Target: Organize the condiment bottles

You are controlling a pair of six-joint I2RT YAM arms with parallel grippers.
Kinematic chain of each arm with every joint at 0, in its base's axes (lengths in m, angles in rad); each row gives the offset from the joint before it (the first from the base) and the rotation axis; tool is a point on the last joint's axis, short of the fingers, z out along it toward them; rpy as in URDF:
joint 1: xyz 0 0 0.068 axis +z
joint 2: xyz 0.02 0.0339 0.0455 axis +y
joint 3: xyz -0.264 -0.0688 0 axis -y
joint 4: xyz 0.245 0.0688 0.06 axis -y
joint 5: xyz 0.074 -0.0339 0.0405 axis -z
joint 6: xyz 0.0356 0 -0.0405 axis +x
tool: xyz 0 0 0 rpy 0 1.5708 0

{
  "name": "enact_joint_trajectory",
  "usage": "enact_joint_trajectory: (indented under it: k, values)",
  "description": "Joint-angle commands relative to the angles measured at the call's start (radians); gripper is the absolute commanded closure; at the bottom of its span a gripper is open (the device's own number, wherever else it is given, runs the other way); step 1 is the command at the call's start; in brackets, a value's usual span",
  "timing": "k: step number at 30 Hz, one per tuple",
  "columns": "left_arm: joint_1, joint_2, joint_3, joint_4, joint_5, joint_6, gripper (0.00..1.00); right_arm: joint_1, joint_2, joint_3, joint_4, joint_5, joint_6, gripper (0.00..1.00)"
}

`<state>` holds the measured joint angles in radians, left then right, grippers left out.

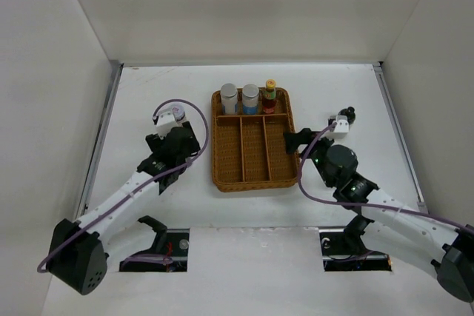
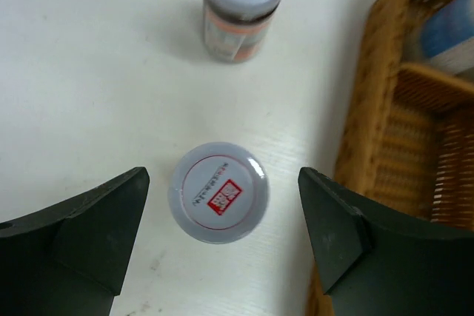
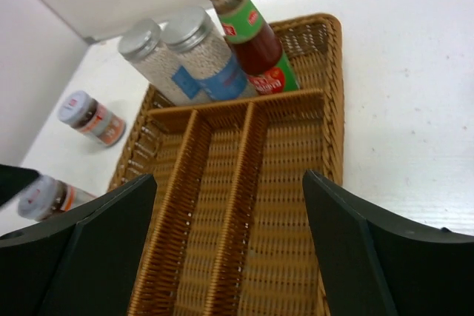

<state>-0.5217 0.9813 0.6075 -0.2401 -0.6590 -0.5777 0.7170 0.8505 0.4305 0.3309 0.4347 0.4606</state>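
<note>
A: Which step was judged to be in hand?

B: The pickup of a grey-lidded jar. It was seen upright on the worktop, just beside the left wall of the wicker tray. It was framed by the left jaws, which were spread open, one on each side of the lid. No contact with the jar was seen, so nothing was held.

A: And where were the other bottles found?

B: A second jar with the same kind of lid was seen farther off on the worktop, apart from the first. Two silver-lidded jars and the sauce bottle with the yellow cap were already stood side by side in the far cross compartment of the tray. No bottle was seen in the three long compartments.

A: What was noted of the right jaws?

B: They were also held open, by the right rim of the tray, and nothing was gripped between them.

A: What was judged to be needed next?

B: The left jaws had to be lowered around the body of the jar, kept centred, and closed below the lid. Then the jar was to be lifted straight and carried over the tray wall. Care was called for, because one finger was close to this wall and it could be struck.
</note>
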Motion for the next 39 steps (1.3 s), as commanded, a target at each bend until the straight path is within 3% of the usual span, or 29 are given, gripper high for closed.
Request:
enact_joint_trajectory:
  k: [1, 8, 14, 16, 21, 26, 32, 39]
  values:
    - [0.041, 0.042, -0.008, 0.001, 0.094, -0.008, 0.18, 0.015, -0.018, 0.017, 0.062, -0.021, -0.016, 0.13]
    - [0.056, 0.138, -0.015, 0.057, 0.11, -0.007, 0.24, 0.049, 0.009, 0.04, 0.043, -0.005, -0.028, 0.11]
    - [0.048, 0.116, -0.023, 0.064, 0.099, -0.002, 0.6, 0.054, 0.004, 0.039, 0.037, 0.022, -0.039, 0.09]
    - [0.038, 0.057, 0.01, 0.052, 0.088, 0.009, 0.65, 0.054, 0.004, 0.036, 0.04, 0.022, -0.039, 0.09]
    - [-0.068, 0.017, 0.168, 0.073, 0.052, 0.039, 0.66, 0.054, 0.025, 0.037, 0.048, 0.022, -0.039, 0.08]
    - [-0.14, 0.207, 0.308, 0.186, 0.087, 0.068, 0.66, 0.054, 0.044, 0.039, 0.056, 0.022, -0.036, 0.08]
    - [-0.126, 0.437, 0.405, 0.323, 0.143, 0.094, 0.67, 0.054, 0.051, 0.037, 0.059, 0.018, -0.033, 0.08]
    - [-0.125, 0.626, 0.475, 0.37, 0.205, 0.108, 0.67, 0.054, 0.051, 0.037, 0.059, 0.019, -0.034, 0.07]
